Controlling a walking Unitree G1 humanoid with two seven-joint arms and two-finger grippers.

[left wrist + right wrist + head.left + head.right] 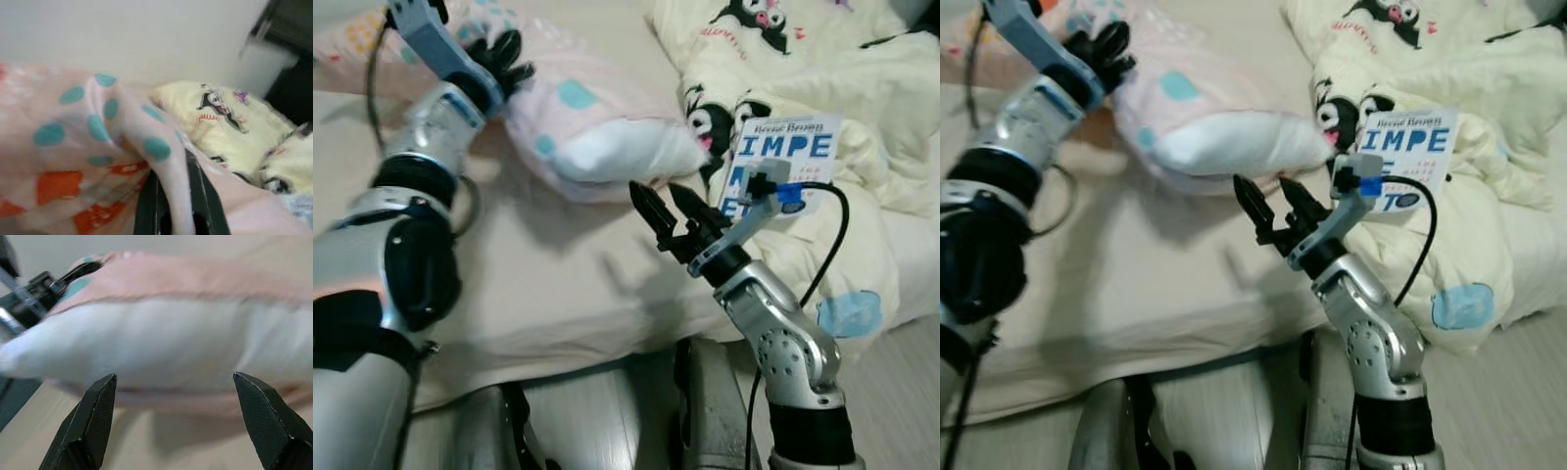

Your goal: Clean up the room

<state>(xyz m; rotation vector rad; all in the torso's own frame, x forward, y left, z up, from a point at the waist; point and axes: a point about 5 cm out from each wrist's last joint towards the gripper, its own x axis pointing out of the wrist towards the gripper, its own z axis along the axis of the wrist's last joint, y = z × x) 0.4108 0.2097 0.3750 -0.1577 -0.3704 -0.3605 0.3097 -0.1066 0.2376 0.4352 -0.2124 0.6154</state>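
A pink pillow with teal dots and its white inner pillow showing at the case's open near end lies on the bed's beige sheet. My left gripper is raised over the pillow's far left end and is shut on its fabric; in the left wrist view the dotted cloth is pinched between the black fingers. My right gripper stands open just in front of the pillow's near edge, not touching it, and the pillow spans the gap ahead of its fingertips.
A book with blue letters lies on the cream cartoon-print comforter, heaped at the right and hanging over the bed's edge. The right arm's black cable loops in front of it. Pale wood floor shows at lower right.
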